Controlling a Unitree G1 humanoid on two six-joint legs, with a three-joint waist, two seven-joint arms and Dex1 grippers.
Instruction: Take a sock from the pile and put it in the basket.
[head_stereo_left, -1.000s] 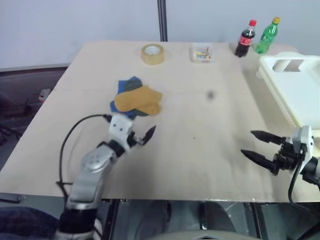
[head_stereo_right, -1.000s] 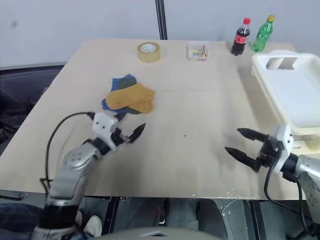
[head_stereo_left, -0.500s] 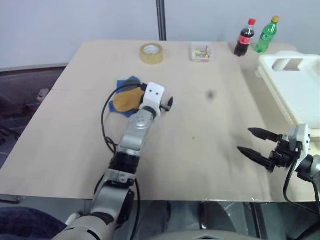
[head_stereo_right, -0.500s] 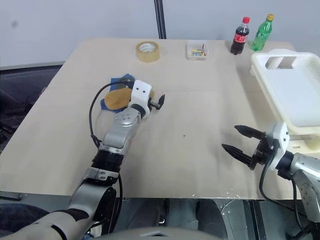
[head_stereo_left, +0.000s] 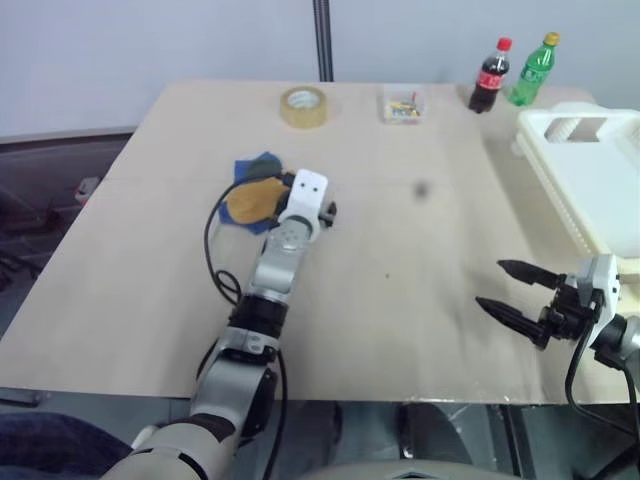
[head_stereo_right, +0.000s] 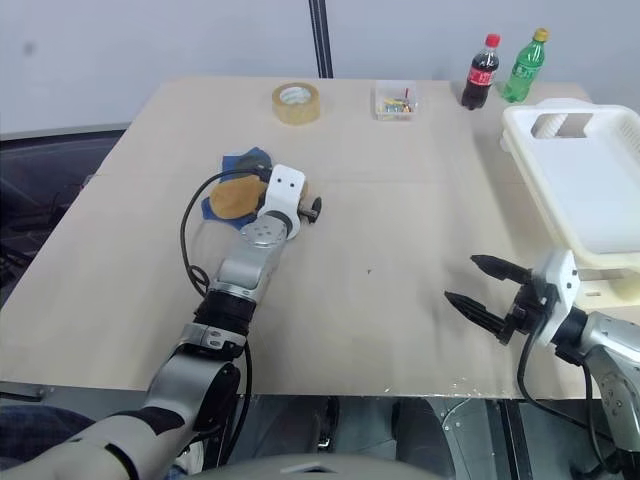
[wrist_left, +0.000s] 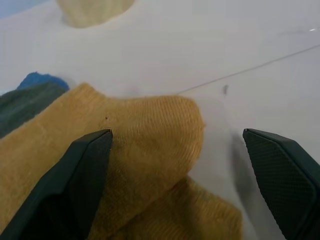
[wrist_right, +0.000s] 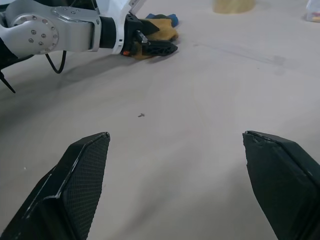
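Note:
The pile (head_stereo_left: 250, 196) of blue, dark grey-green and mustard socks lies flat on the table, left of centre. My left gripper (wrist_left: 180, 165) is stretched forward to the pile's right edge. It is open, and the end of the top mustard sock (wrist_left: 145, 135) lies between its fingers; whether they touch the sock I cannot tell. The right wrist view also catches this left gripper (wrist_right: 152, 46) at the pile (wrist_right: 162, 30). My right gripper (head_stereo_left: 492, 285) hovers open and empty near the table's front right. The white basket (head_stereo_right: 590, 190) stands at the right edge, beyond it.
Along the far edge are a tan tape roll (head_stereo_left: 305, 107), a small clear box (head_stereo_left: 404, 104) of coloured bits, a cola bottle (head_stereo_left: 489, 78) and a green bottle (head_stereo_left: 533, 72). A black cable (head_stereo_left: 212, 250) loops beside my left forearm.
My left arm has reached forward from the near part of the table to the pile, and its open fingers now frame the mustard sock. The right gripper has stayed put.

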